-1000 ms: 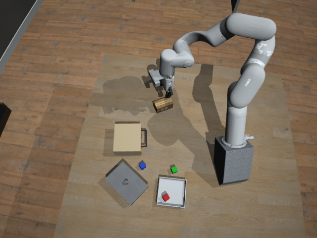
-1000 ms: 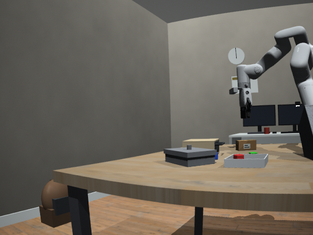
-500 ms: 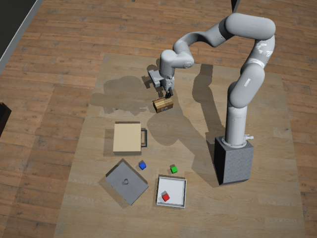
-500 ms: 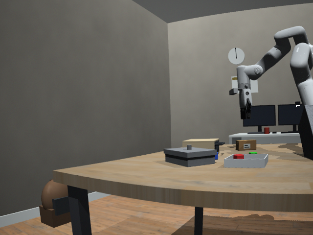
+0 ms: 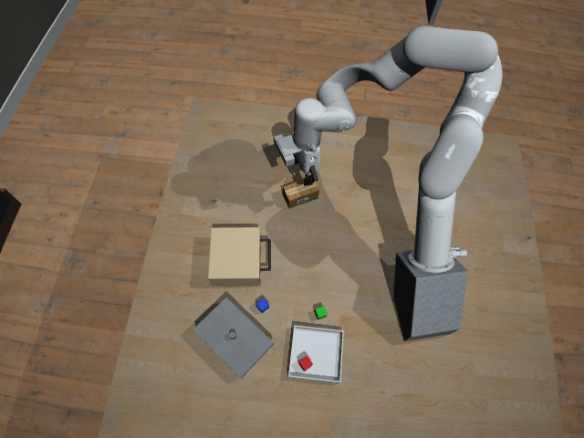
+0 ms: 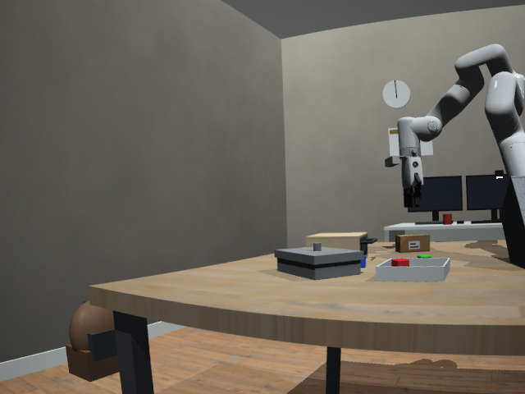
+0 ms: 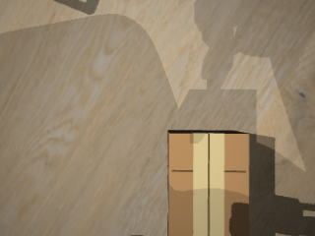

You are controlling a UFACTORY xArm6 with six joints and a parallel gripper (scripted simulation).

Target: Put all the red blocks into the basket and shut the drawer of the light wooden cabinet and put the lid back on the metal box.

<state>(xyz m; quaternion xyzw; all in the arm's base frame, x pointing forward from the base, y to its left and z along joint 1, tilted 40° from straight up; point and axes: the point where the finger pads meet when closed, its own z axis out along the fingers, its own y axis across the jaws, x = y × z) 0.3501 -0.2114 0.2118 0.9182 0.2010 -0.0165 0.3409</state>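
On the table (image 5: 424, 386), the arm hangs its gripper (image 6: 412, 195) above the cardboard box (image 5: 300, 193), fingers wide and empty, probably because a red block may hide beneath it. The light wooden cabinet (image 5: 234, 255) and lidded metal box (image 5: 233, 337) look shut. One red block (image 5: 305, 362) lies in the basket (image 5: 340, 354); blue block (image 5: 262, 305) and green block (image 5: 320, 311) sit nearby, not obstructing.

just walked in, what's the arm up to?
The arm's tool hangs open and empty above the small cardboard box. One red block lies in the basket. The metal box lid is on, the light wooden cabinet looks shut, and the blue and green blocks sit on the table.
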